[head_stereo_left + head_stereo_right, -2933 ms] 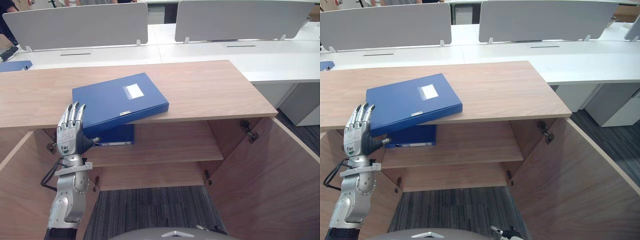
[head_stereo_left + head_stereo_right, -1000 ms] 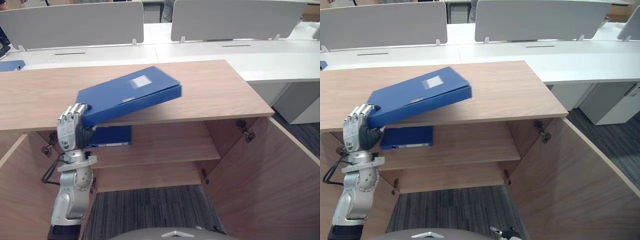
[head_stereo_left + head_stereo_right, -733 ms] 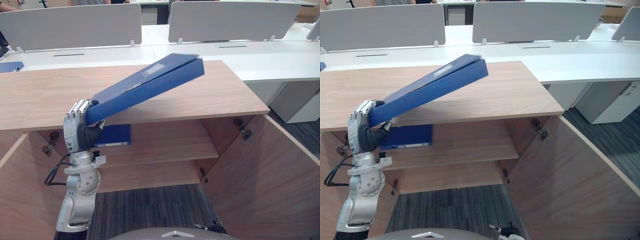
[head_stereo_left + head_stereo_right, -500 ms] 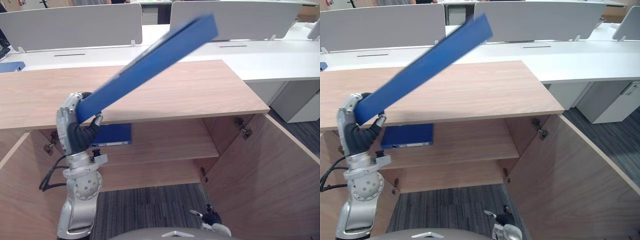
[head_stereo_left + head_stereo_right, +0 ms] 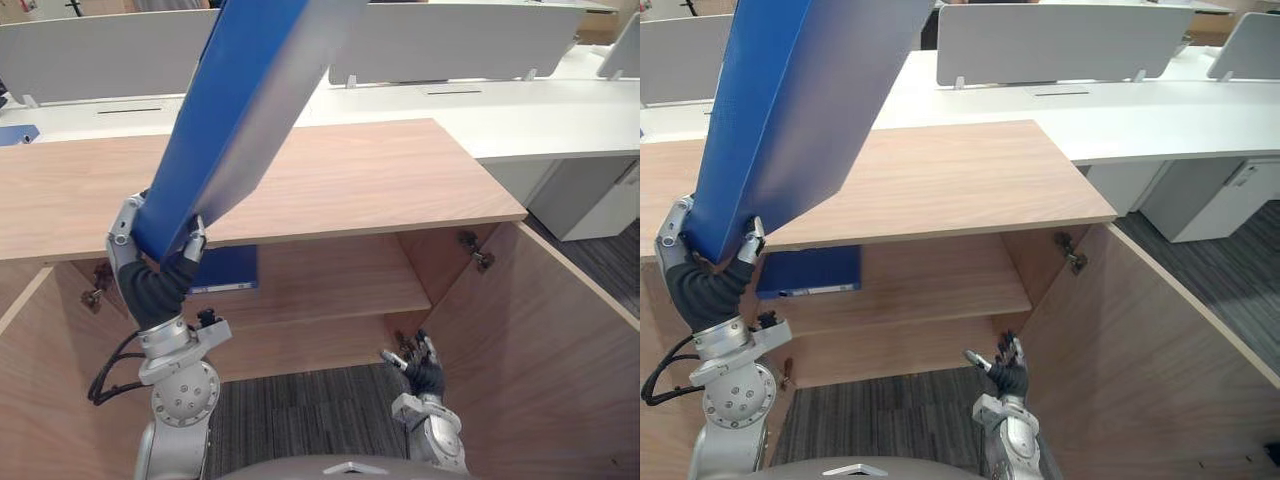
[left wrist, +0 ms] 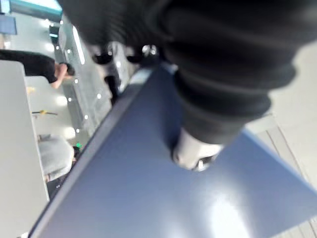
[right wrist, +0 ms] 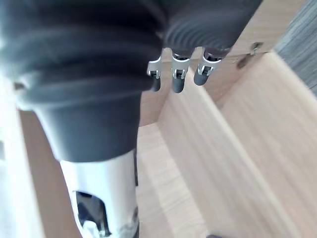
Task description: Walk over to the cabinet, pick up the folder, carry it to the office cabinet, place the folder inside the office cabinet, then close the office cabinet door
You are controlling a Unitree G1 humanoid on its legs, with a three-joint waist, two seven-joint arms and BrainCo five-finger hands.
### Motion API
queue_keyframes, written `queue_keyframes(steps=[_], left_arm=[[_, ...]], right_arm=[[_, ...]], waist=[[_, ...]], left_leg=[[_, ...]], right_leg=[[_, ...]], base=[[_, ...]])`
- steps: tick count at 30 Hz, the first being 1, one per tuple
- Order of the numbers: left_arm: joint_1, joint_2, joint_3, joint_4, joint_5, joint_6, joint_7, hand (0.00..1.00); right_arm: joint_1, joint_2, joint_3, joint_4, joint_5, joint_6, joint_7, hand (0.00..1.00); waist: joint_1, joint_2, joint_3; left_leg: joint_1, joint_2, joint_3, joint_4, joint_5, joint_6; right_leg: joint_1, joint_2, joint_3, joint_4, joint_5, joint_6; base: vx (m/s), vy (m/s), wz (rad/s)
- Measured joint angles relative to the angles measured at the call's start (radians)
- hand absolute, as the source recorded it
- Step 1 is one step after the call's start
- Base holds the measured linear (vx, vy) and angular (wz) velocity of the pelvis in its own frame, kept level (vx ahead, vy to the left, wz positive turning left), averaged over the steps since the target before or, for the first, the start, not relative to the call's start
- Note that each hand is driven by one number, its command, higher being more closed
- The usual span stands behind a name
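My left hand (image 5: 152, 262) is shut on the bottom corner of a blue folder (image 5: 245, 95), fingers on one face and thumb on the other. The folder (image 5: 790, 110) stands steeply in the air above the left part of the wooden cabinet's top (image 5: 380, 180), its upper end running out of the picture. The left wrist view has its blue face (image 6: 148, 198) right under the thumb. My right hand (image 5: 420, 372) hangs open and empty, low in front of the cabinet's lower compartment, fingers (image 7: 176, 74) straight.
A second blue folder (image 5: 225, 270) lies on the cabinet's middle shelf (image 5: 330, 285) at the left. The cabinet's right door (image 5: 540, 360) stands wide open, the left door (image 5: 40, 380) too. White desks with grey dividers (image 5: 470, 45) stand behind. People show far off in the left wrist view.
My left hand closed on the folder's corner and swung it up off the cabinet top, from flat to nearly upright. The right hand has risen into view.
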Motion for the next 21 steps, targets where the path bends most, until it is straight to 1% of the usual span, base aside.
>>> queue_keyframes(steps=[3,8,12,17,19,21], left_arm=[[0.008,-0.001,-0.029,0.001,-0.011,-0.002,-0.002,1.00],[0.016,-0.002,-0.055,0.007,-0.049,-0.007,-0.020,1.00],[0.016,-0.001,-0.074,0.039,-0.051,-0.037,-0.041,1.00],[0.016,-0.001,-0.085,0.066,-0.054,-0.041,-0.049,1.00],[0.015,-0.001,-0.088,0.080,-0.071,-0.045,-0.054,1.00],[0.015,-0.001,-0.096,0.081,-0.085,-0.046,-0.072,1.00]], right_arm=[[0.017,0.003,0.007,-0.105,0.007,-0.023,0.000,0.00],[0.029,0.005,0.035,-0.277,0.037,-0.072,0.001,0.00],[0.028,0.005,0.040,-0.376,0.040,-0.119,0.003,0.00],[0.015,0.001,0.058,-0.438,0.036,-0.134,0.000,0.00],[-0.003,-0.004,0.069,-0.443,0.031,-0.144,0.000,0.00],[-0.042,-0.007,0.073,-0.443,0.024,-0.146,-0.001,0.00]], waist=[[-0.003,-0.007,-0.002],[-0.001,-0.006,-0.002],[-0.003,-0.005,-0.002],[-0.006,0.001,-0.005],[-0.006,0.002,-0.007],[-0.006,0.002,-0.007]], left_leg=[[0.001,0.000,0.002,0.000,0.000,0.000],[0.002,0.000,0.020,0.000,-0.001,-0.001],[0.003,-0.004,0.024,0.000,-0.001,0.000],[0.003,-0.009,0.023,0.000,-0.001,0.001],[0.003,-0.012,0.023,0.000,0.000,0.004],[0.003,-0.015,0.021,0.000,0.001,0.006]], right_leg=[[-0.002,0.000,0.002,0.003,0.000,0.001],[-0.014,0.000,0.020,0.012,0.002,0.004],[-0.016,-0.003,0.024,0.012,0.005,0.008],[-0.016,-0.009,0.024,0.011,0.007,0.012],[-0.016,-0.011,0.023,0.011,0.009,0.015],[-0.015,-0.015,0.022,0.010,0.010,0.017]], base=[[-0.01,-0.006,-0.01],[-0.03,-0.012,-0.10],[-0.01,-0.002,-0.03],[0.00,0.000,0.00],[0.00,0.000,0.00],[0.00,0.000,0.00]])
